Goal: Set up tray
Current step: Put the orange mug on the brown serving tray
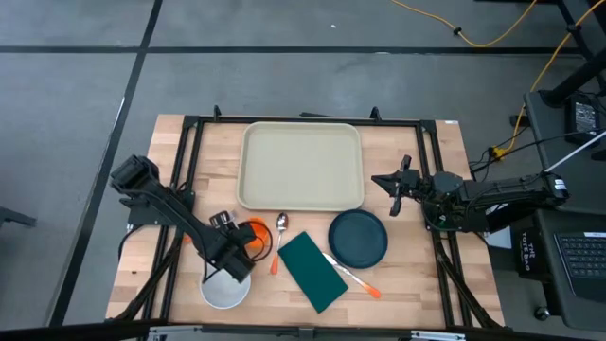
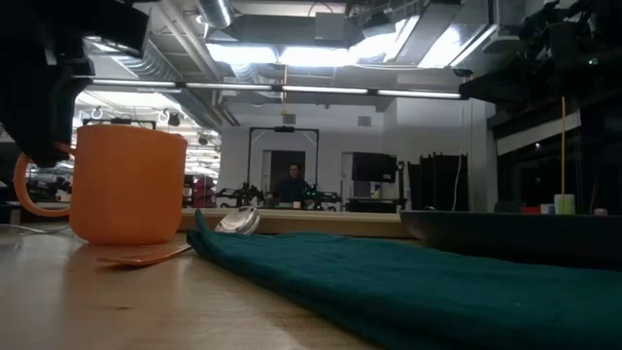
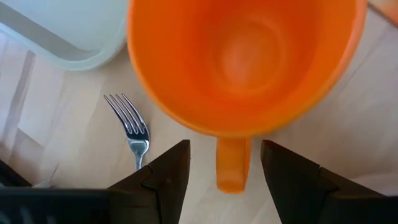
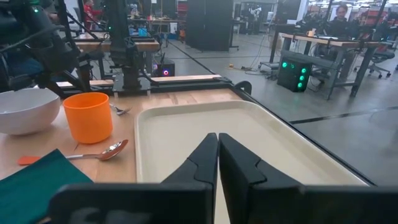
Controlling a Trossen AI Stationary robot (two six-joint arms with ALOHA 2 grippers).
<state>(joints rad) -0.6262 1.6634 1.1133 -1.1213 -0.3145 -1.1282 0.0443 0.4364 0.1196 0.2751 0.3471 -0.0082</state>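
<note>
On the light wooden table [image 1: 417, 284], the large cream rectangular plastic tray [image 1: 301, 165] lay central, the left pincer [image 3: 224, 167] spread wide around the orange plastic mug's [image 3: 245, 65] handle, the right pincer [image 4: 217, 149] closed, empty.

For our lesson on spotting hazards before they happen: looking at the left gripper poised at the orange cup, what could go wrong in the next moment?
1. The left gripper is open with its fingers either side of the orange cup's handle; a grip on that narrow handle could slip or tilt the cup.
2. The fork and white bowl lie close by and could get knocked.
3. The spoon lies between cup and napkin, so a low carry might drag it.
</note>
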